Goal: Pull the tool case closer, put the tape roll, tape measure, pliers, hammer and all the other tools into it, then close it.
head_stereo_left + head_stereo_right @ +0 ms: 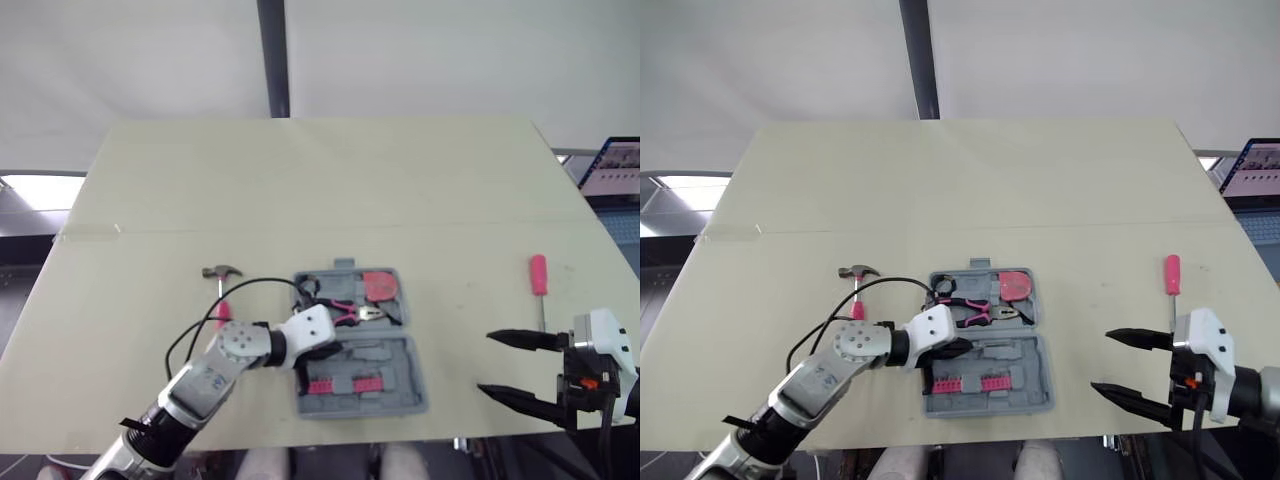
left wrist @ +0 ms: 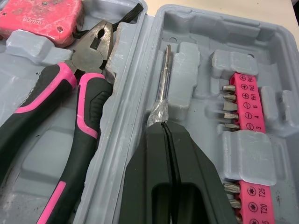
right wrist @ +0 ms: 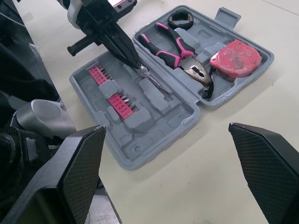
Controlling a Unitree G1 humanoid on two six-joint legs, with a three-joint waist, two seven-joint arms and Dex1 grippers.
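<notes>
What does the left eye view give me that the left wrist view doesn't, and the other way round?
Left eye, not wrist: the hammer on the table left of the tool case, a pink-handled screwdriver lying to the case's right, and the open right pincer. Wrist, not left eye: the thin metal shaft that the left pincer is shut on. Both: pliers, red tape measure and pink bit holder in the case.

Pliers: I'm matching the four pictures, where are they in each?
Left eye view: pliers in the tool case's far half, near centre.
Right eye view: pliers in the same slot, slightly left of centre.
Left wrist view: pliers close up, pink-and-black handles.
Right wrist view: pliers between tape roll and tape measure.
Shared landmark: the red tape measure by the pliers' head.
</notes>
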